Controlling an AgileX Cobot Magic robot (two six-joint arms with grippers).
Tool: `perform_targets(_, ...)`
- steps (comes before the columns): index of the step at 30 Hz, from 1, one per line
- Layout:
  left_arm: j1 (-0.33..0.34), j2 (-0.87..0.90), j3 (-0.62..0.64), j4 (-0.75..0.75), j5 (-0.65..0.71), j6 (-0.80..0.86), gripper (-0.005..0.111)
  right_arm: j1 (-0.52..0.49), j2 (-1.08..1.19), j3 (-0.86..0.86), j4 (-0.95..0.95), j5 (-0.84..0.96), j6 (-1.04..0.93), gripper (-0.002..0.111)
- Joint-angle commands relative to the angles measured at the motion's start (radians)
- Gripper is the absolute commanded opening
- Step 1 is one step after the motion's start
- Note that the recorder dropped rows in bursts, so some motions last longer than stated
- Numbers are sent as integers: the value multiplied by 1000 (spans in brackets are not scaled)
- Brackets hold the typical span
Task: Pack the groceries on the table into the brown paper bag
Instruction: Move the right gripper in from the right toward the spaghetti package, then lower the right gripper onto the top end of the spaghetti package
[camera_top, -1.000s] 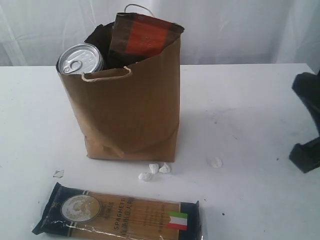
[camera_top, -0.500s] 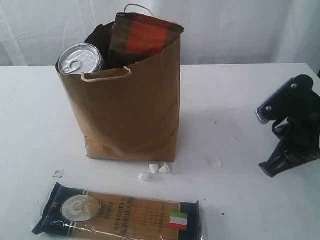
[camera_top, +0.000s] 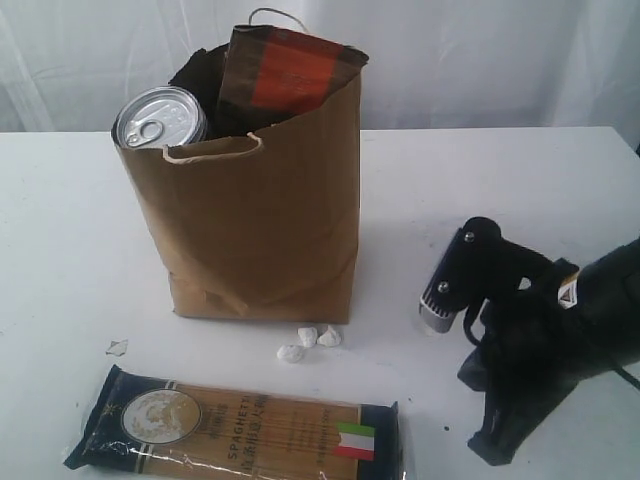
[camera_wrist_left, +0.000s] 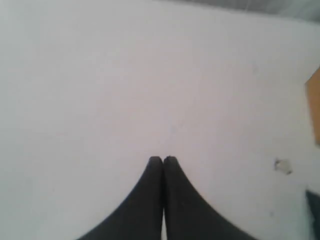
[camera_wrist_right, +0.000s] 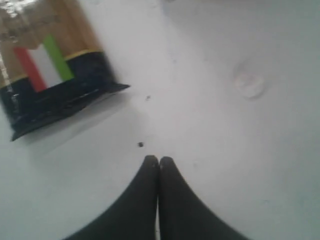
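Left end effector (camera_wrist_left: 162, 160): clenched, empty, above bare tabletop (camera_wrist_left: 100, 75).
Spaghetti pack (camera_top: 235, 432): one, flat in front of the bag, reads "SPAGHETTI"; smaller print blurred.
Can (camera_top: 160, 118): one, only its pull-tab lid shows, inside brown paper bag (camera_top: 255, 210).
Pouch (camera_top: 285, 70): one, upright in bag, orange label unreadable.
Right end effector (camera_wrist_right: 158, 160): clenched, empty, near pack's flag end.

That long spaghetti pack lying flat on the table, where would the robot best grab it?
Probably across its narrow width, coming straight down from above: the spaghetti pack lies flat on the table, so only its long edges offer opposing sides. The flag end is nearest the shut right fingers, which must open first.
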Motion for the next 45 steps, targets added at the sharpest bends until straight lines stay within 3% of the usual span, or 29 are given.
perform_targets(1, -8, -5, 23, -12, 132, -71, 0, 10, 4, -12, 145, 48, -94, 0)
perform_targets(7, -2, -6, 23, 124, 90, -80, 0, 133, 41, -39, 332, 75, -312, 0)
perform_targets(11, -2, -40, 23, 302, -185, -80, 0, 234, 116, -94, 327, 75, -359, 0)
perform_targets(13, -2, -69, 23, 314, -296, -81, 0, 277, 166, -126, 325, 75, -370, 0)
perform_targets(15, -2, -105, 23, 298, -325, -83, 0, 321, 208, -157, 325, 75, -397, 0)
perform_targets(20, -2, -221, 19, 263, -131, -83, 0, 388, 276, -213, 325, -6, -473, 0)
perform_targets(22, -2, -226, 6, 267, 12, -83, 0, 398, 280, -215, 325, -72, -480, 0)
perform_targets(25, -2, -226, -21, 271, 104, -76, 0, 398, 280, -215, 335, -123, -476, 0)
perform_targets(30, -2, -226, -18, 265, 92, -65, 0, 398, 278, -215, 336, -119, -471, 0)
perform_targets(36, -2, -226, 30, 180, 211, -70, 0, 398, 278, -215, 336, -130, -437, 0)
perform_targets(45, -2, -226, 27, 140, 46, -85, 0, 398, 278, -215, 336, -137, -434, 0)
